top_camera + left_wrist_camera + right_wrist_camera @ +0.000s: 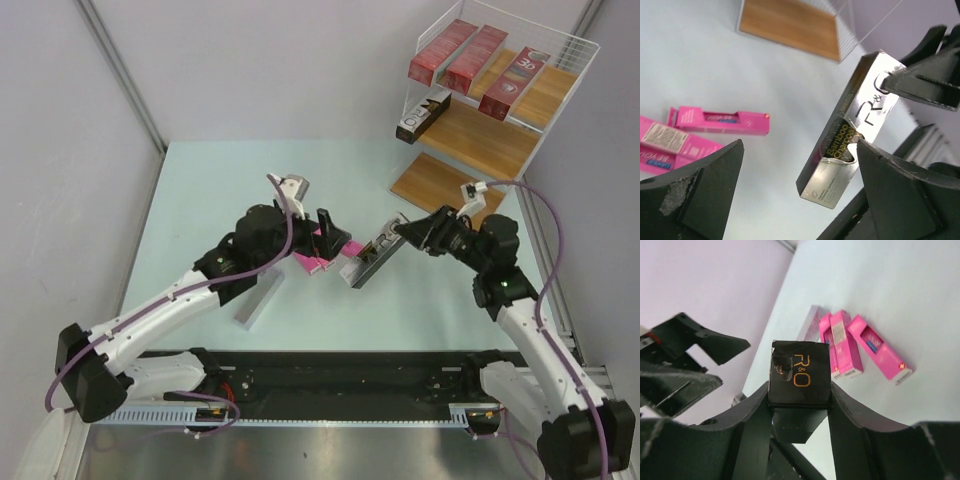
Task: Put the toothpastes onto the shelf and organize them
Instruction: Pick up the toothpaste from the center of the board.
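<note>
Over the pale table (pixel 200 190), your right gripper (pixel 405 232) pinches only the black end of the long silver-grey carton (pixel 366 257), left gripper (pixel 325 232) wide open: it may pivot loose.

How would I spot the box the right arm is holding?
Find the tall white wire shelf with wooden boards at the far right, then look in front of it. The right tool grips one black end of a long silver-grey carton; its neighbours are bright pink cartons lying flat.
</note>
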